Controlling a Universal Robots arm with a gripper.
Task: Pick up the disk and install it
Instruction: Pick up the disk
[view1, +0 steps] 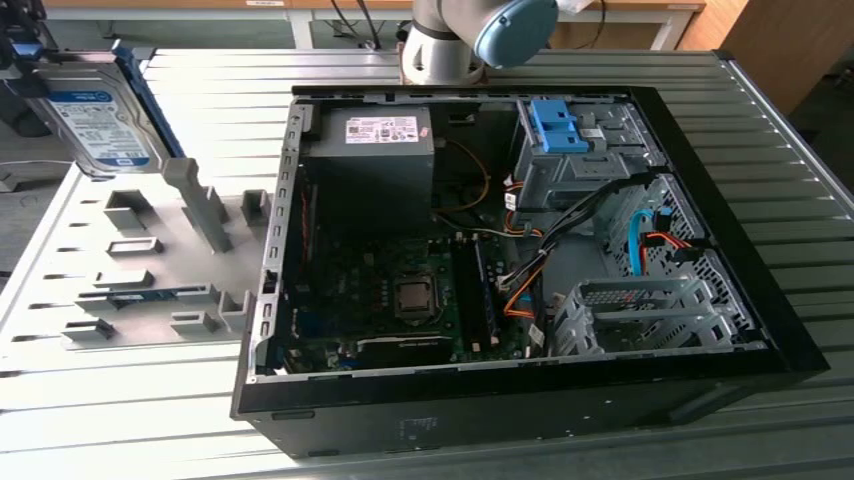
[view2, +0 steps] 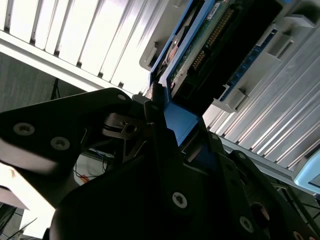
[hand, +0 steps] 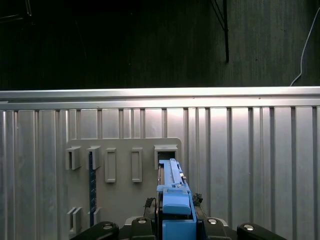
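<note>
The disk (view1: 96, 120), silver with a white-and-blue label and a blue carrier bracket, stands upright over the far end of the grey holder plate (view1: 134, 270) at the exterior view's left. My gripper (view1: 24, 70) is shut on it from above. The second wrist view shows the black fingers (view2: 155, 107) clamped on the blue bracket (view2: 177, 125), with the disk's circuit-board side (view2: 200, 45) beyond. In the first wrist view the disk (hand: 172, 187) is seen edge-on in the gripper (hand: 175, 220), in line with a slot block (hand: 166, 152) of the holder plate (hand: 125, 190).
The open black computer case (view1: 747, 300) lies on the ribbed metal table (view1: 801, 200). Inside are a grey power-supply box (view1: 374, 150), a grey drive cage (view1: 574, 175) with a blue clip (view1: 554, 125), a lower empty cage (view1: 641, 315), and loose cables (view1: 534, 280). The arm's base (view1: 447, 40) stands behind the case.
</note>
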